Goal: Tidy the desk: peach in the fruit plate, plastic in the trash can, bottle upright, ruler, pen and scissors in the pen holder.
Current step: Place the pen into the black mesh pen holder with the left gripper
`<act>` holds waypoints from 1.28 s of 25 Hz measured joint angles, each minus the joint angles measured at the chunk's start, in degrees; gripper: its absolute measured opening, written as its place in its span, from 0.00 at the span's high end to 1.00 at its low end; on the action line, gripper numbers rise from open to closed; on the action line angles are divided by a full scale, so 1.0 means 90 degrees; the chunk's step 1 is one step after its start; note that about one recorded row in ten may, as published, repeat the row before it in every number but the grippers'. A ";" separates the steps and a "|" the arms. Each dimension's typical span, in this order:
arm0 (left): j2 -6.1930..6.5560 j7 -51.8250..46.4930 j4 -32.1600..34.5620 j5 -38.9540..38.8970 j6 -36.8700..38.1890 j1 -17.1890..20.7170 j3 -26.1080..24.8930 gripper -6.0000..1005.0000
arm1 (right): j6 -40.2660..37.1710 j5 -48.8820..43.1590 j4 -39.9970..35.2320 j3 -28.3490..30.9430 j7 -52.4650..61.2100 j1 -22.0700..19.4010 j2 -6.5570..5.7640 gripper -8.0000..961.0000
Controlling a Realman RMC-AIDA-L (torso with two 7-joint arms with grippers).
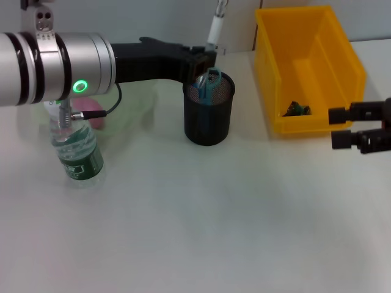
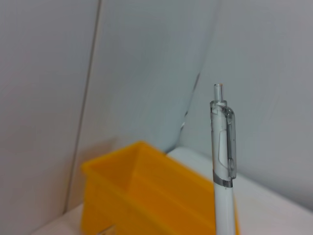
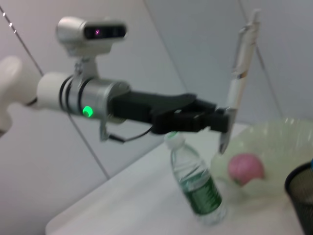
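Note:
My left gripper [image 1: 208,56] is shut on a white pen [image 1: 216,25] and holds it upright just above the rim of the black mesh pen holder [image 1: 209,119]. Blue scissors [image 1: 208,82] stand in the holder. The pen also shows in the left wrist view [image 2: 222,166] and in the right wrist view [image 3: 239,83]. The water bottle [image 1: 77,151] stands upright at the left. The pink peach [image 3: 246,167] lies in the pale translucent fruit plate [image 3: 281,139], mostly hidden by my left arm in the head view. My right gripper [image 1: 343,127] is open and empty at the right. No ruler shows.
The yellow trash bin [image 1: 308,67] stands right of the pen holder, with a dark green scrap of plastic [image 1: 296,110] at its bottom. My right gripper sits just beside the bin's front right corner. A white wall rises behind the table.

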 joint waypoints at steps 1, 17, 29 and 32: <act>0.0001 0.0289 0.0000 -0.0287 -0.0063 0.0095 0.0038 0.86 | 0.0040 0.0074 0.0004 0.0019 -0.0032 -0.0012 0.0001 0.15; -0.0011 0.2514 -0.0893 -0.2226 -0.0686 0.0408 0.0439 0.86 | 0.0221 0.0356 0.0081 0.0081 -0.0300 -0.0078 -0.0001 0.15; -0.0039 0.5678 -0.2005 -0.5022 -0.2096 0.0276 0.1008 0.86 | 0.0206 0.0331 0.0082 0.0066 -0.0343 -0.0137 -0.0002 0.15; -0.0040 0.6710 -0.2617 -0.6209 -0.2092 0.0033 0.1120 0.86 | 0.0201 0.0329 0.0082 0.0061 -0.0344 -0.0141 -0.0002 0.15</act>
